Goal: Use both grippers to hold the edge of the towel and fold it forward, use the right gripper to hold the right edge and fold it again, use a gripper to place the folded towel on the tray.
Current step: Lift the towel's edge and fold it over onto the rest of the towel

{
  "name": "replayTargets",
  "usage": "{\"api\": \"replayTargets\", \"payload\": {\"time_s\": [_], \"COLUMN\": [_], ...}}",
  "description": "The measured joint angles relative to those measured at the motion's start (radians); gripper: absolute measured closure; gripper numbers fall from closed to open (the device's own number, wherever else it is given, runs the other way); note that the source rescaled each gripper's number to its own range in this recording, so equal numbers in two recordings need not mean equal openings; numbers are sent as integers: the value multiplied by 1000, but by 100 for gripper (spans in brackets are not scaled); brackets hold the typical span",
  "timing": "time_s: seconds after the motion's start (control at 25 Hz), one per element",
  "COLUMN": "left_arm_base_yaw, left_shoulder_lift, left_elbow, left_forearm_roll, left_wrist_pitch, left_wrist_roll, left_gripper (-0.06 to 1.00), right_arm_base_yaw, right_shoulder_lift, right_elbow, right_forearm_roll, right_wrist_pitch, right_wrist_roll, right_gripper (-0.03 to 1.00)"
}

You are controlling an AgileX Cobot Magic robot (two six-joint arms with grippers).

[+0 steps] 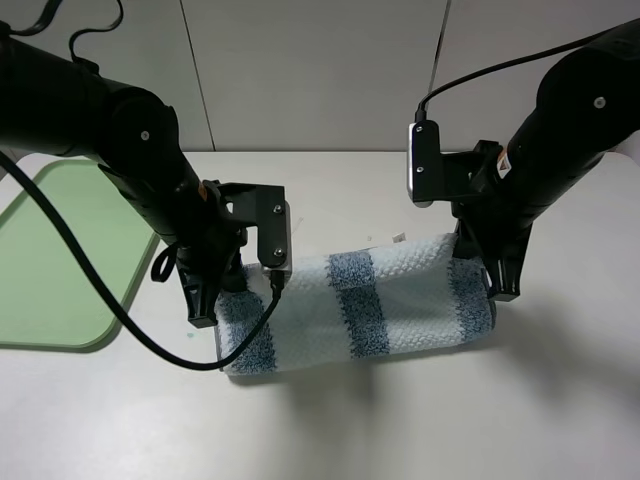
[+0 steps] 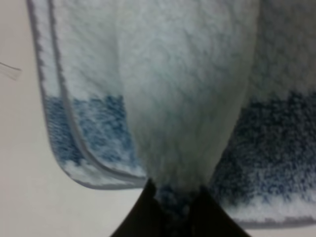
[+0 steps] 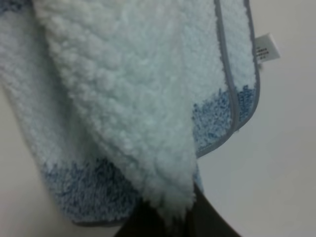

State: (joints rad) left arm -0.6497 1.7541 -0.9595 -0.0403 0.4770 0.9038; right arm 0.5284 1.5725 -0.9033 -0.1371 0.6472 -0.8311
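The towel (image 2: 182, 89) fills both wrist views, its fluffy pile bunched in each claw. The left claw (image 1: 203, 312) and right claw (image 1: 503, 287) are clamped tight on its left and right ends, holding it doubled over mid-desk (image 1: 400, 430), right of the tray (image 1: 60, 250). It looks soft, light and limp, likely to sag between grips. The grey binding (image 3: 230, 98) near a corner seems the firmest hold.

left arm (image 1: 150, 160) and right arm (image 1: 560, 130) flank towel (image 1: 370, 300), tray (image 1: 60, 250) leftward, open table (image 1: 400, 430) in front
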Motion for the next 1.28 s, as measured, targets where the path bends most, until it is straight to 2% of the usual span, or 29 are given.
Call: {"api": "replayTargets", "payload": {"time_s": [0.28, 0.36, 0.4, 0.44, 0.52, 0.56, 0.64, 0.76, 1.0, 1.16, 1.28], "left_arm_base_yaw": [0, 0, 0, 0, 0, 0, 0, 0, 0, 0, 0], "left_shoulder_lift": [1, 1, 1, 1, 1, 1, 1, 2, 2, -21, -96], "left_elbow": [2, 2, 2, 2, 3, 7, 22, 44, 50, 50, 50], "left_forearm_roll": [10, 10, 10, 10, 10, 10, 10, 10, 10, 10, 10], "left_wrist_pitch": [-68, -69, -69, -69, -77, -98, -143, -201, -218, -170, -103], "left_wrist_roll": [0, 0, -5, -17, -73, -104, -141, -153, -159, -167, -211], "left_gripper": [93, 86, 77, 62, 28, 15, 3, -3, -5, -5, -5], "right_arm_base_yaw": [0, 0, 0, 0, 0, 0, 0, 0, 0, 0, 0], "right_shoulder_lift": [5, 5, 5, 5, 5, 5, 5, 5, 5, 5, 4], "right_elbow": [-7, -7, -7, -7, -7, -7, -7, -7, -7, -7, -7], "right_forearm_roll": [-10, -10, -10, -10, -25, -49, -103, -158, -170, -171, -170], "right_wrist_pitch": [-34, -53, -54, -49, -39, -39, -43, -46, -46, -46, -43], "right_wrist_roll": [0, 1, 12, 33, 99, 138, 199, 249, 259, 259, 281], "right_gripper": [97, 95, 90, 77, 32, 19, 5, -2, -3, -3, -3]}}
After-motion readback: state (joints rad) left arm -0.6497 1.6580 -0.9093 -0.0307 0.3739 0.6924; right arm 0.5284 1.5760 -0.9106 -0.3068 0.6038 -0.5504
